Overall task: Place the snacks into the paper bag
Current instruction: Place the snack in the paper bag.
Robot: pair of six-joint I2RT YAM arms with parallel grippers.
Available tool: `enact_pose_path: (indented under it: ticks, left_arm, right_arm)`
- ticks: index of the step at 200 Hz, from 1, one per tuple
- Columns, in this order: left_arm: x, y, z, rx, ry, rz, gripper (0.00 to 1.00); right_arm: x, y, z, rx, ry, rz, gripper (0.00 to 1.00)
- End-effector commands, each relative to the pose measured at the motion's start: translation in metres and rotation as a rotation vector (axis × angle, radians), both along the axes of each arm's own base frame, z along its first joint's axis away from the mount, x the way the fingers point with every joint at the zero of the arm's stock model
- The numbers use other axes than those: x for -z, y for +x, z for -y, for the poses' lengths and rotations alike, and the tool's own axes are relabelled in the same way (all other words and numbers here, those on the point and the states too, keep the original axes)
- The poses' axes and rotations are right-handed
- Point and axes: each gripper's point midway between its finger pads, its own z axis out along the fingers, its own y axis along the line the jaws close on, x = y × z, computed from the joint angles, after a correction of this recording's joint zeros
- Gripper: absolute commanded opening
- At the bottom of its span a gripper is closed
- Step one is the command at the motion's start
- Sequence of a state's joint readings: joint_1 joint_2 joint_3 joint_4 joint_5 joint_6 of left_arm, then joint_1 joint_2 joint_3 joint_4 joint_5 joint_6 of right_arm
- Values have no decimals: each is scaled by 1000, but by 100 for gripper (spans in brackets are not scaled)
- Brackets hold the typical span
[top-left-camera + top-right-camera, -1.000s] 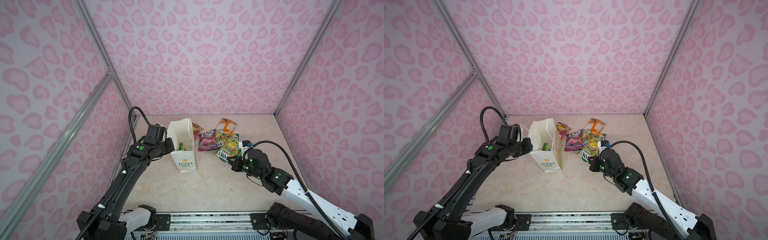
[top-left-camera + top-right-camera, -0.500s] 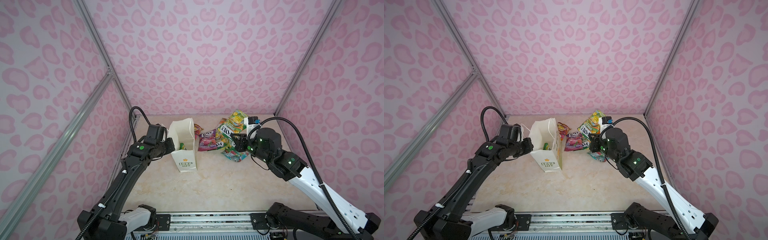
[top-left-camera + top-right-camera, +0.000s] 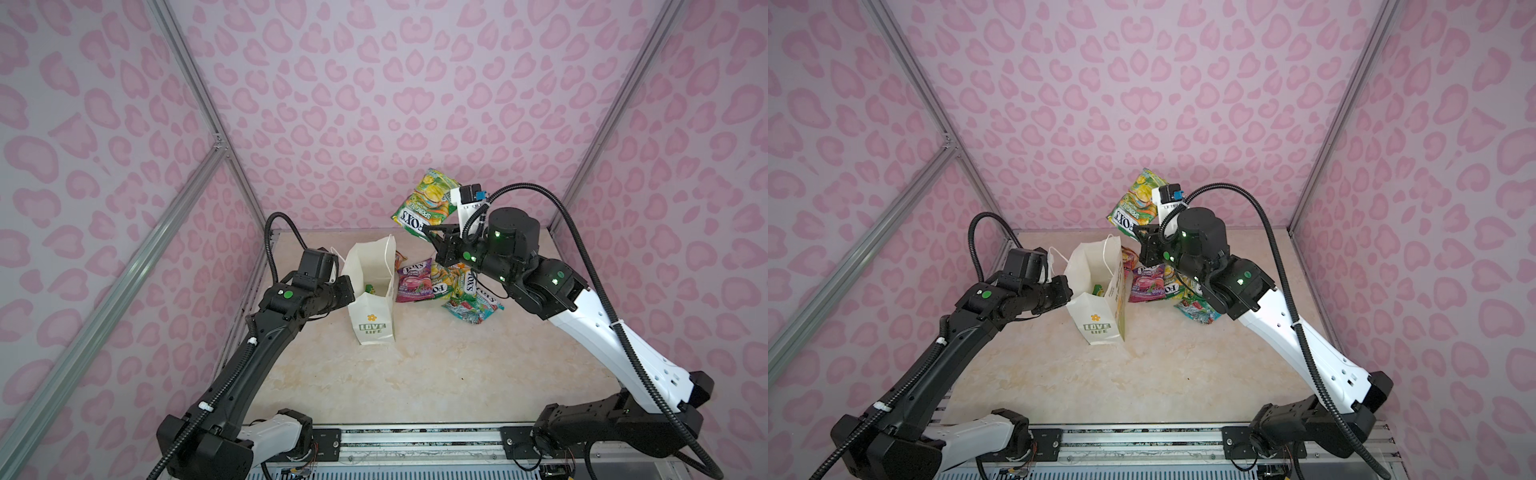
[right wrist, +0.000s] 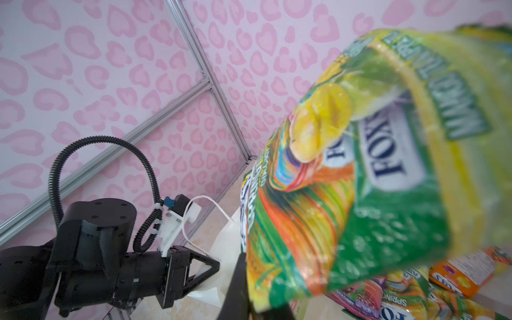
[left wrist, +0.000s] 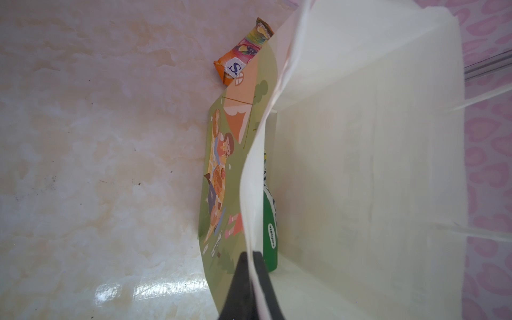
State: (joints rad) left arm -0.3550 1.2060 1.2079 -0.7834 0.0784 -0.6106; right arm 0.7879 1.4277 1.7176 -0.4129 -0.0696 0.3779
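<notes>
Packet aloft, bag held open
Your right gripper (image 3: pixel 434 239) clamps the green packet (image 3: pixel 428 203); the paper bag (image 3: pixel 371 309), pinched by your left gripper (image 3: pixel 351 292), stands lower, toward that arm.

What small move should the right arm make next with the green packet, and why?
Probably carry the green packet sideways until it hangs above the paper bag. The right gripper holds it raised beside the bag, not over it, and the left gripper pinches the bag's rim.
</notes>
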Motion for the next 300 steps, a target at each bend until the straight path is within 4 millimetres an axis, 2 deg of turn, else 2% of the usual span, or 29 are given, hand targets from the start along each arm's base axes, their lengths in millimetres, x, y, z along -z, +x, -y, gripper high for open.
enact_pose_path:
  ticks: [1, 42, 89, 140, 179, 217, 300]
  left_arm:
    - [4, -7, -1, -7, 8, -35, 3]
    - [2, -9, -2, -13, 11, -27, 3]
    - [-1, -7, -3, -26, 12, -17, 3]
    - [-1, -5, -3, -29, 14, -16, 3]
    - [-1, -6, -5, -36, 20, -12, 2]
    - [-3, -5, -5, -38, 20, -8, 3]
    - [-2, -5, -4, -33, 20, -11, 3]
  right_arm:
    - [-2, 4, -25, -54, -14, 21, 0]
    - [25, 12, -63, -100, -68, -22, 0]
    - [68, 11, -87, -96, -194, -81, 0]
    - [111, 0, -96, -97, -294, -143, 0]
    - [135, -1, -88, -64, -353, -176, 0]
    - [153, -1, -82, -43, -394, -207, 0]
    - [174, -1, -92, -60, -422, -247, 0]
